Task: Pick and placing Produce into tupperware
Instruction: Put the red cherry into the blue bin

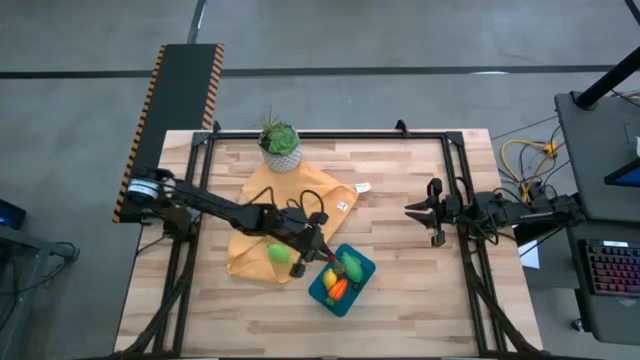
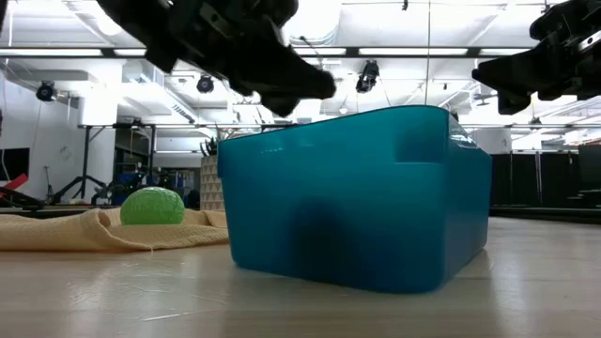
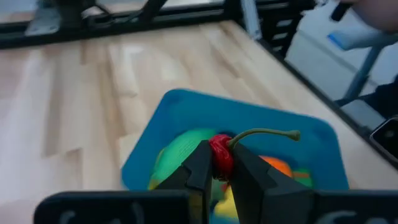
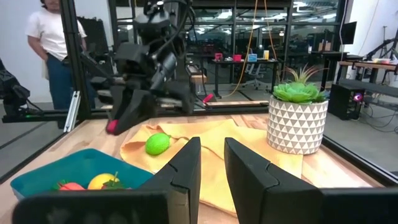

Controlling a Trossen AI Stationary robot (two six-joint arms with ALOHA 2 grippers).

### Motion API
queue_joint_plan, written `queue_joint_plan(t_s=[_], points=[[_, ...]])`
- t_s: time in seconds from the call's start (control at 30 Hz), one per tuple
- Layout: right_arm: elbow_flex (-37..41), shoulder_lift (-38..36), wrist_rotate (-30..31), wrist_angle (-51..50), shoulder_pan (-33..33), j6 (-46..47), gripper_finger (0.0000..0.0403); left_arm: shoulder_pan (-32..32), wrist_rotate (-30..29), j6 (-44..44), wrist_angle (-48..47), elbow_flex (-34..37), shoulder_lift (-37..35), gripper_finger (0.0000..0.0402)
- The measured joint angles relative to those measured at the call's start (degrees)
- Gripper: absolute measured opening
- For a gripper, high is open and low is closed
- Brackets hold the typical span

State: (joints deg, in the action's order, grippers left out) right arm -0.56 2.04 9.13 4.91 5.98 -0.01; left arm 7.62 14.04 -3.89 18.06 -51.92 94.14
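The teal tupperware (image 1: 342, 280) stands on the table right of the yellow cloth and holds a green piece, an orange carrot (image 1: 338, 289) and a yellow piece. Another green oval piece (image 1: 277, 252) lies on the cloth. My left gripper (image 1: 318, 257) hangs over the tupperware's left rim (image 3: 146, 155), shut on a small dark red cherry (image 3: 221, 155). My right gripper (image 1: 424, 212) waits open, above the table's right part, touching nothing. In the low view the tupperware (image 2: 357, 202) fills the foreground, with the green piece (image 2: 152, 207) left of it on the cloth. My left gripper pinches the dark red cherry's round body (image 3: 221, 163) between its two fingers (image 3: 198, 168), coming from above and slanting down toward the tupperware. The green stem (image 3: 264, 132) sticks out past the fingertips. The cherry is lifted clear, over the tupperware's rim.
A mustard-yellow cloth (image 1: 260, 215) is spread left of the tupperware. A potted green plant (image 1: 280, 145) stands at the far edge. Bare wood lies between the tupperware and my right gripper. A person (image 4: 53, 50) stands beyond the table in the right wrist view.
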Motion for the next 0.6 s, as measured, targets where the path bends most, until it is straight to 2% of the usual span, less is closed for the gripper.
queue_joint_plan(t_s=[0.2, 0.43, 0.6], points=[[0.0, 0.0, 0.0, 0.0, 0.0, 0.0, 0.0063, 0.0, 7.1, 0.4, 8.2, -2.2, 5.4, 0.0024], [0.0, 0.0, 0.0, 0.0, 0.0, 0.0, 0.0063, 0.0, 7.2, 0.5, 7.7, -4.9, 10.7, 0.0026], [0.0, 0.0, 0.0, 0.0, 0.0, 0.0, 0.0063, 0.0, 7.2, 0.5, 8.2, -6.0, 11.6, 0.0037]])
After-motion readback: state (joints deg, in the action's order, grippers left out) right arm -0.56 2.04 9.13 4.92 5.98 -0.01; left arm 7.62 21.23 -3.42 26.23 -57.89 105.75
